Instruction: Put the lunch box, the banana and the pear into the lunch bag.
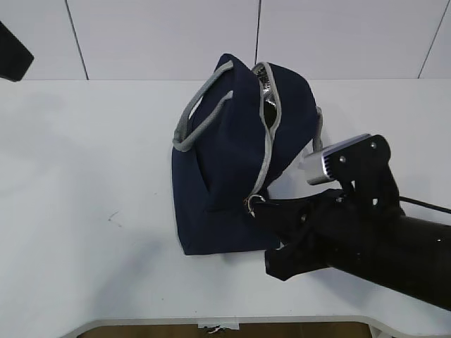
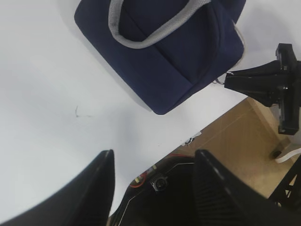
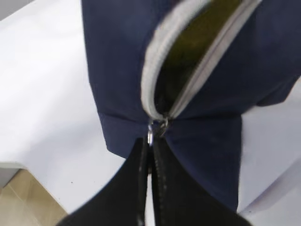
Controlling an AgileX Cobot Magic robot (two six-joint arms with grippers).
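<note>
The navy lunch bag (image 1: 225, 176) lies tilted on the white table, its grey zipper (image 1: 268, 141) gaping along the top. My right gripper (image 1: 258, 205) is shut on the metal ring pull (image 3: 150, 135) at the zipper's near end, by the bag's lower corner. In the right wrist view the bag (image 3: 117, 61) fills much of the frame, and a dull yellowish surface (image 3: 197, 37) shows through the gap; which item it is I cannot tell. The lunch box, the banana and the pear are otherwise hidden. My left gripper (image 2: 154, 155) hangs open and empty above the table's front edge, away from the bag (image 2: 174, 52).
One grey webbing handle arches off the bag's left side. The white table (image 1: 84, 211) stretches left of the bag, with a small scuff mark (image 1: 113, 217). Its front edge (image 2: 207, 125) runs close to the bag, with wooden floor below. A black arm part (image 1: 10, 53) shows top left.
</note>
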